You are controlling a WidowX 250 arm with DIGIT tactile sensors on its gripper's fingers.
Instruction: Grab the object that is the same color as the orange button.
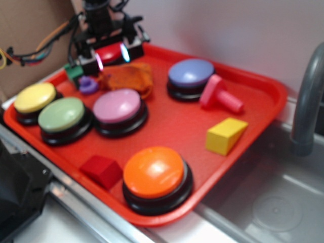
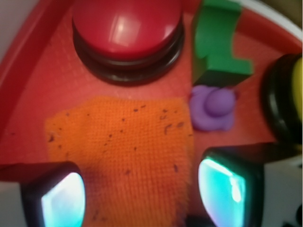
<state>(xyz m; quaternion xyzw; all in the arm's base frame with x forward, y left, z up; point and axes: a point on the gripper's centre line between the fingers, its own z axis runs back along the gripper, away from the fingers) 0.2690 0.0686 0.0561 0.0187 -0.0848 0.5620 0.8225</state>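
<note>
Pincer (image 2: 137, 191) pads (image 2: 64, 198) stand apart over the orange cloth (image 2: 123, 146), beside the red button (image 2: 127, 28).

Looks to us like a lab's toy kitchen: a grey faucet (image 1: 308, 101) and sink basin (image 1: 273, 207) sit right of the claw (image 1: 112, 56), cardboard (image 1: 30, 30) behind it.

tool (image 2: 137, 194) low, fingers spread (both lit)
</note>
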